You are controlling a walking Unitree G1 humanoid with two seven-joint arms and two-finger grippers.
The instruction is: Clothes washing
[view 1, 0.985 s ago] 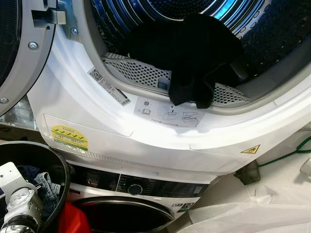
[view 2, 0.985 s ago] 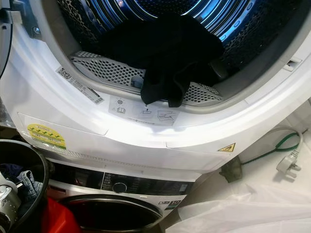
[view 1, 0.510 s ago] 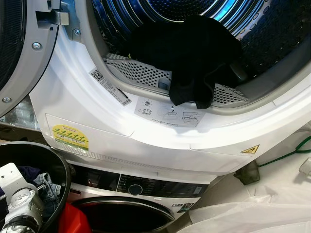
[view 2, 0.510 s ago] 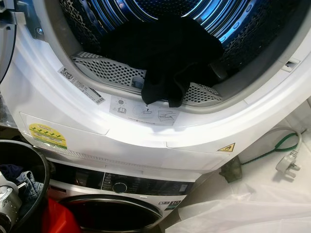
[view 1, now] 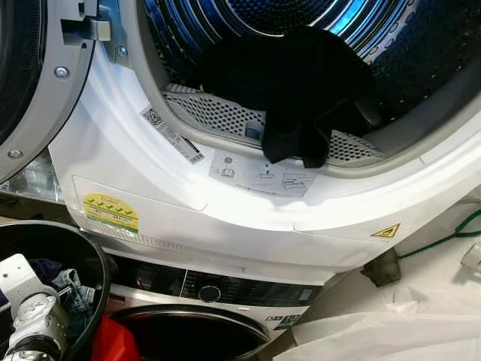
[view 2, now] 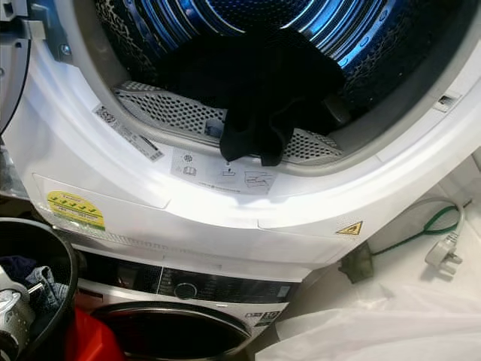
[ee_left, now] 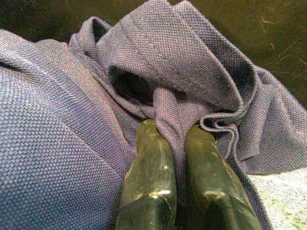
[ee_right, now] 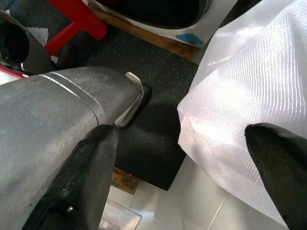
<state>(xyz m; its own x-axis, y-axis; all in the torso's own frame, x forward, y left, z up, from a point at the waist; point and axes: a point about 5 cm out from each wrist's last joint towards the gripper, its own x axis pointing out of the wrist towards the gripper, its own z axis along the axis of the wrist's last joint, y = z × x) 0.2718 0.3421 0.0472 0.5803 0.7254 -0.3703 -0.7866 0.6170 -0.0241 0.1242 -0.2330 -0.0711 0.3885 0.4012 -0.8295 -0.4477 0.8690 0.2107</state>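
left pincer (ee_left: 176,143) is down in the round black laundry basket (view 1: 90,256) at lower left of the frame, fingers pinched tight on a fold of purple knitted cloth (ee_left: 72,143); right pincer (ee_right: 182,143) hangs spread wide, holding nothing; a black garment (view 1: 301,83) droops over the upper white dryer's rim (view 1: 248,188)

We see both eye views sharp but unevenly bright, with blue glare streaking the drum (view 1: 248,15) at the top of the frame and the black garment (view 1: 301,83) losing all detail in shadow. The bin (view 1: 68,248) at lower left sits dim. Our left wrist view is dim, softened near the fingers (ee_left: 148,187); white plastic sheet (ee_right: 240,91) glares at right in the right wrist view.
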